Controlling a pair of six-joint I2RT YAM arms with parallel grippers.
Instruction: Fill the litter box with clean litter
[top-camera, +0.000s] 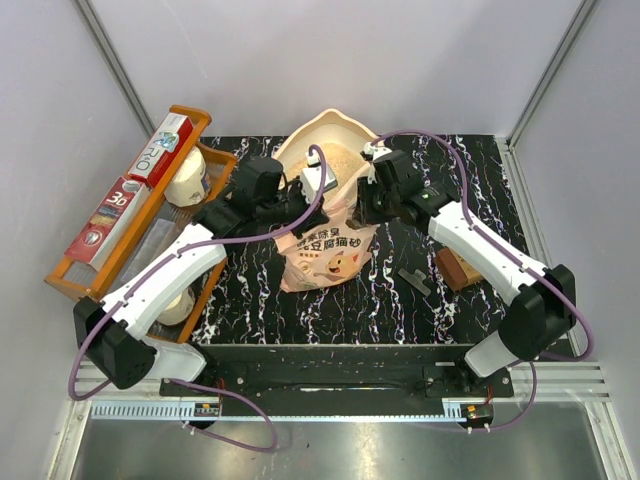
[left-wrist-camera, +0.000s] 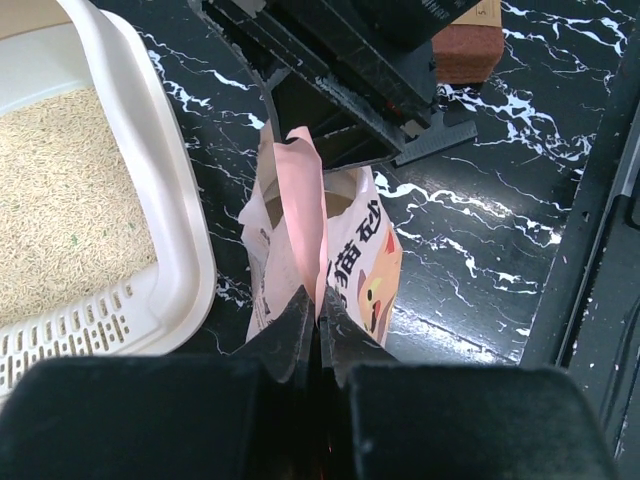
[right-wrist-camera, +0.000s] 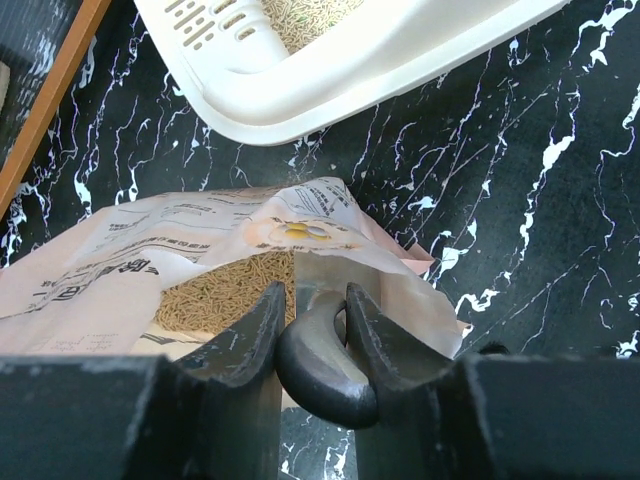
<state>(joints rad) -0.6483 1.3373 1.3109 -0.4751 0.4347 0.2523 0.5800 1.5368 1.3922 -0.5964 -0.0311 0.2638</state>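
The cream litter box (top-camera: 300, 140) stands at the back centre with clean litter (left-wrist-camera: 60, 200) spread over its floor. In front of it stands the open pink bag (top-camera: 322, 255), more pellets (right-wrist-camera: 225, 290) showing in its mouth. My left gripper (left-wrist-camera: 319, 300) is shut on the bag's upper pink edge (left-wrist-camera: 300, 210), beside the box's rim (left-wrist-camera: 180, 230). My right gripper (right-wrist-camera: 315, 295) is shut on the dark curved handle (right-wrist-camera: 320, 375) of a metal scoop whose blade (right-wrist-camera: 335, 270) reaches into the bag's mouth. From above, both grippers (top-camera: 305, 200) (top-camera: 368, 205) meet over the top of the bag.
An orange wooden rack (top-camera: 75, 275) with boxes and white bottles runs along the left side. A brown block (top-camera: 458, 268) and a small dark piece (top-camera: 413, 280) lie on the black marbled table (top-camera: 470, 200) to the right of the bag.
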